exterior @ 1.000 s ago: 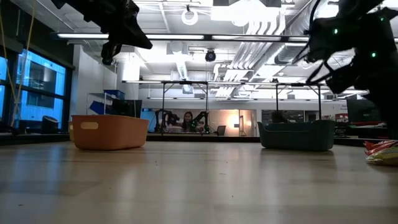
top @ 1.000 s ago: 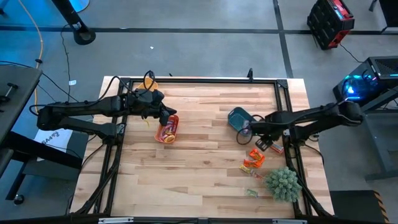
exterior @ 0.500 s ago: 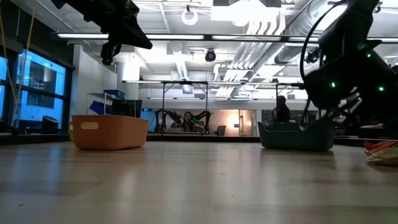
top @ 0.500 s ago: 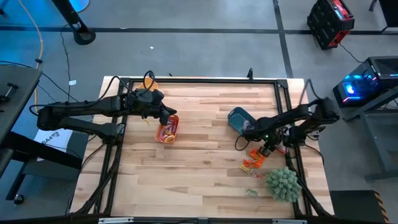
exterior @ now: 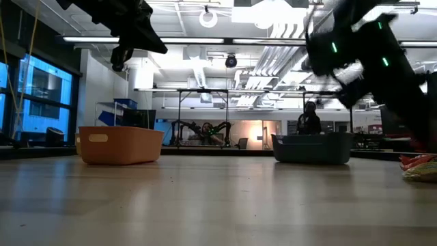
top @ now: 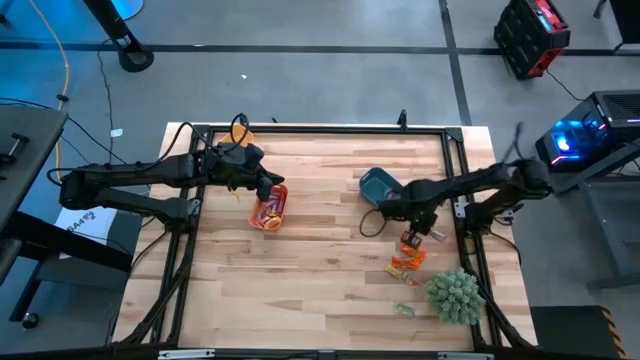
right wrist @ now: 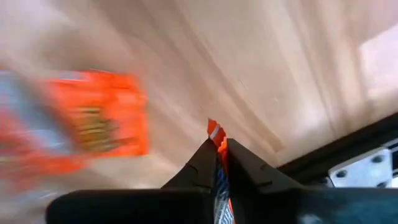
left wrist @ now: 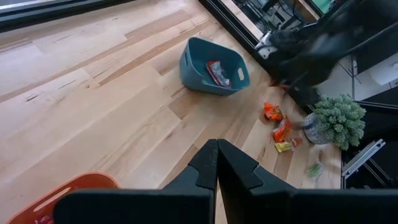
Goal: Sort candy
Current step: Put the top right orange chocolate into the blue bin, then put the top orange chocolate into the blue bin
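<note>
The candy lies in a loose pile (top: 408, 258) at the table's right, orange and yellow pieces, with one green piece (top: 403, 309) nearer the front. My right gripper (top: 414, 238) hangs just over the pile's far end, shut on an orange candy (right wrist: 216, 132). More orange candy (right wrist: 99, 121) lies blurred on the wood below it. My left gripper (top: 266, 188) waits shut above the far end of the orange tray (top: 270, 210), which holds a few sweets. The teal tray (top: 379, 186) holds one candy (left wrist: 220, 72). My right gripper pinches the orange candy between its two fingers. One end of the wrapper (right wrist: 214, 129) sticks out past the fingertips; the fingers hide the other end. The fingers point down at the table from above, and the candy's free end shows clear of the wood.
A spiky green plant ball (top: 455, 296) stands at the front right, beside the candy pile. The black frame rail (top: 466, 210) runs along the table's right edge close to my right arm. Bare wood lies between the two trays (top: 330, 240).
My right gripper has closed just over the far end of the candy pile, shut on an orange candy, and shifted a little toward the table's left. The teal tray has slid slightly toward the left.
</note>
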